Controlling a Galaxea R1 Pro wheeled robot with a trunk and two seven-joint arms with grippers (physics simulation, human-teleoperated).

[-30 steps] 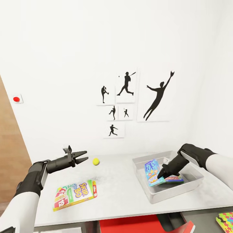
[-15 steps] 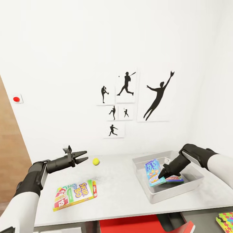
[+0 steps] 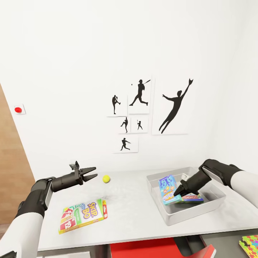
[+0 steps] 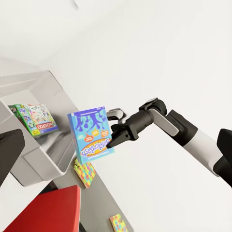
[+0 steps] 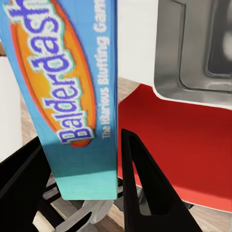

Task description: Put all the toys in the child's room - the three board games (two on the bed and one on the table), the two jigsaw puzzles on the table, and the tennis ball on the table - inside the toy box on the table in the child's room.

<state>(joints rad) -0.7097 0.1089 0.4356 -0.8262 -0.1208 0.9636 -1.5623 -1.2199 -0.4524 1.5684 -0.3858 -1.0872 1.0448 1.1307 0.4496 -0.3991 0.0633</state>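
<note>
Lifted slightly, right end effector point(image 3: 178, 192) grips blue box point(image 3: 167, 189) above toy box point(image 3: 211, 208).

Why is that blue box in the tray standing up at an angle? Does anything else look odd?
The blue box tilts because the right gripper fingers clamp its edge, holding it over the toy box, not yet lying flat like the pale green box beside it. Otherwise, the SKIP-BO box lies slightly askew on the table.

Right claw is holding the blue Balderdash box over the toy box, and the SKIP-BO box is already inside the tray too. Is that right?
One detail is wrong. The right claw does hold the blue Balderdash box over the toy box, but the head view shows the SKIP-BO box lying on the table, outside the tray.
</note>
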